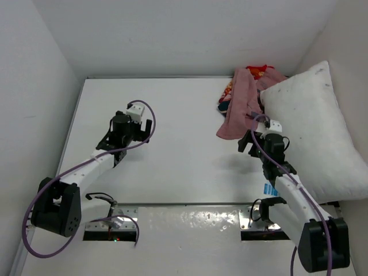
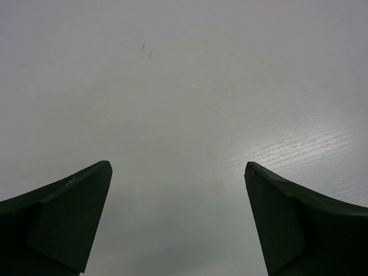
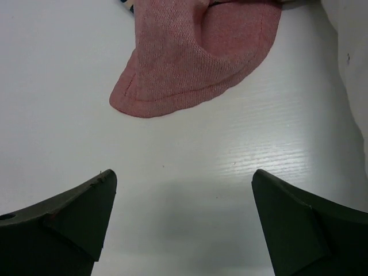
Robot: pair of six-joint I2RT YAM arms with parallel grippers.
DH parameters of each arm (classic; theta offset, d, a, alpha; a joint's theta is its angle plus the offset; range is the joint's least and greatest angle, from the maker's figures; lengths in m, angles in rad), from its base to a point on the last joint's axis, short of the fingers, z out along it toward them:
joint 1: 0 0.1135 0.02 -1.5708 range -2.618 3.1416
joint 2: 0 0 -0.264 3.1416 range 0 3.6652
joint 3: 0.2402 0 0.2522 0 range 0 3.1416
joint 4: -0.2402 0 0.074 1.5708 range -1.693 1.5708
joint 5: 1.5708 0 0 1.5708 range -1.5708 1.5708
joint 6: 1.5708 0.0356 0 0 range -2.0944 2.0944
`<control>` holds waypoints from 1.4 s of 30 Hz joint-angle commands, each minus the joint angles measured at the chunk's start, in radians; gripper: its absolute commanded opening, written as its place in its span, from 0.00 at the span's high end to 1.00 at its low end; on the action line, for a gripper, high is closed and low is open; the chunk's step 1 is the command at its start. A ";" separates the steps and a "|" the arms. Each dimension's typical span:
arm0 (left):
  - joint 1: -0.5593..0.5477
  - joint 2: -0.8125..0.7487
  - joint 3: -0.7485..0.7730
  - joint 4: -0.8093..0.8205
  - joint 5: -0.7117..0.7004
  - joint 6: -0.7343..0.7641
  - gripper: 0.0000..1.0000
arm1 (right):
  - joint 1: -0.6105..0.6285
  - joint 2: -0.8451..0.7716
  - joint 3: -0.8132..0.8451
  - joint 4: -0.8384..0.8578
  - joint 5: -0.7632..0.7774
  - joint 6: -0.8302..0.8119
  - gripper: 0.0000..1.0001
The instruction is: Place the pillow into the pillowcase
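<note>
The right arm's jaws stand spread wide and empty, low over the white table [image 3: 57, 86]. Their tips are pointed at a rounded, stitched pink flap of the pillowcase [image 3: 195, 52], which lies flat on the table just ahead of them but not yet between them. That stance suggests an approach to a grasp: a loose flat corner is the easiest part of the cloth to pinch, and lifting it would be a first step toward finding the opening.

The left arm's jaws are likewise spread and hold nothing. They hover above bare table [image 2: 184, 86], well apart from the cloth, and appear to be waiting until there is an edge to share.

Seen from above, the pillowcase [image 1: 238, 106] is bunched in a heap at the far right of the table. Its dull pink reverse side trails toward the right arm [image 1: 287, 184], while a little of the red-orange print shows at the back. Its mouth cannot be made out in the folds.

The pillow [image 1: 310, 126], plump and white, rests tilted against the right wall. Its left edge touches the heap, and it lies wholly outside the cover. The left arm [image 1: 86, 167] reaches out over the table's middle left.

By this showing the task has barely begun, since the case must be spread and opened before any stuffing.
</note>
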 commanded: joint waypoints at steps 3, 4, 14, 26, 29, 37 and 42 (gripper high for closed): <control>-0.012 -0.012 0.039 0.056 -0.110 0.008 0.00 | -0.003 0.180 0.301 -0.122 0.077 -0.054 0.02; -0.012 -0.006 0.051 0.056 -0.095 0.040 0.00 | -0.003 0.228 0.370 -0.160 0.092 -0.069 0.03; -0.004 0.051 0.137 -0.006 -0.018 0.141 0.00 | -0.006 0.940 1.211 -0.573 0.185 -0.049 0.29; 0.005 0.071 0.162 -0.023 -0.055 0.141 0.00 | 0.055 1.469 1.649 -0.795 0.180 -0.006 0.44; 0.005 0.097 0.173 0.009 -0.100 0.135 0.00 | 0.118 1.431 1.653 -0.734 0.051 -0.073 1.00; 0.096 0.143 0.249 0.047 -0.173 -0.067 0.00 | 0.292 1.112 1.589 -0.181 -0.488 -0.117 1.00; 0.145 0.142 0.258 0.046 -0.147 -0.095 0.00 | 0.248 1.026 1.445 0.007 -0.434 0.081 1.00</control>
